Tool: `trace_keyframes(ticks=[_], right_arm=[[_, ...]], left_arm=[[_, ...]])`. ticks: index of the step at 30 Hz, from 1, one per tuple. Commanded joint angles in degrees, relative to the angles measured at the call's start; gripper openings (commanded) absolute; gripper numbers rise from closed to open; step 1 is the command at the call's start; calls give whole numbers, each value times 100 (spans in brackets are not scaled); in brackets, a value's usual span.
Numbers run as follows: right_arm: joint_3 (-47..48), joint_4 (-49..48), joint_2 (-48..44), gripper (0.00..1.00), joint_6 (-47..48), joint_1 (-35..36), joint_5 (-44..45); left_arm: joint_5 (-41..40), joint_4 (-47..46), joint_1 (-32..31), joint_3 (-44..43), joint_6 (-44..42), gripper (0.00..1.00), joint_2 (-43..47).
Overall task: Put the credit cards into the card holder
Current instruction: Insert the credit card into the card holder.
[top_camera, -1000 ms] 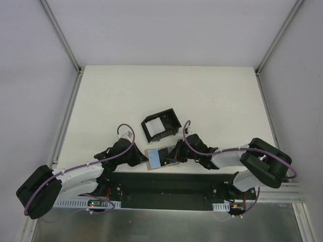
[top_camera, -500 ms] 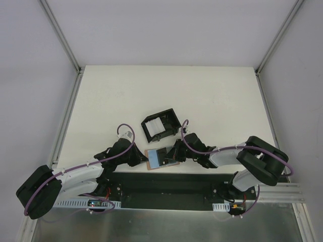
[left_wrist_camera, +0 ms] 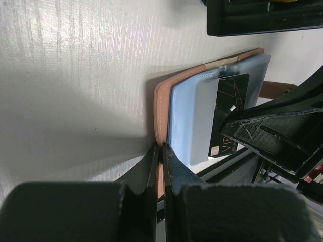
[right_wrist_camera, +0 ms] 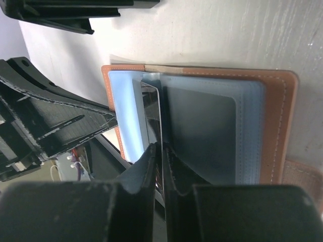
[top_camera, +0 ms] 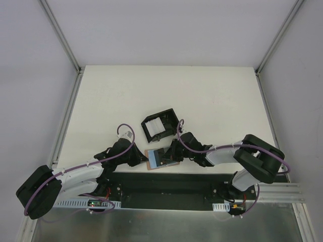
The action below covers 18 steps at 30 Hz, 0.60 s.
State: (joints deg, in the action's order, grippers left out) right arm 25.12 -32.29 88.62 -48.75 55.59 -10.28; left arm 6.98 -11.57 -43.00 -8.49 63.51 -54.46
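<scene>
The tan card holder lies open near the table's front edge, its pale blue pockets facing up. My left gripper is shut on the holder's tan left rim. My right gripper is shut on a dark credit card that stands on edge at the mouth of the left pocket, along the holder's middle fold. In the left wrist view this card shows gold print. A second, grey card sits inside the right pocket. In the top view the right gripper meets the holder from the right.
A black box frame with white pieces stands just behind the holder, close to both wrists. The black base plate runs along the table's front edge right below the holder. The two grippers face each other across the holder.
My right gripper has slid a little to the left and away from the front edge, carrying the dark card further over the holder. The left gripper and the holder have stayed put.
</scene>
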Motion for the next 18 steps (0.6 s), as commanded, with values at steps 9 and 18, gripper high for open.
trace_keyframes(ticks=[9, 18], right_arm=[[546, 2332, -617, 29, 990, 136, 861], [801, 2359, -390, 31, 1131, 276, 791]], left_arm=[[-30, 164, 46, 120, -40, 0, 23], [-22, 173, 38, 76, -58, 0, -21]])
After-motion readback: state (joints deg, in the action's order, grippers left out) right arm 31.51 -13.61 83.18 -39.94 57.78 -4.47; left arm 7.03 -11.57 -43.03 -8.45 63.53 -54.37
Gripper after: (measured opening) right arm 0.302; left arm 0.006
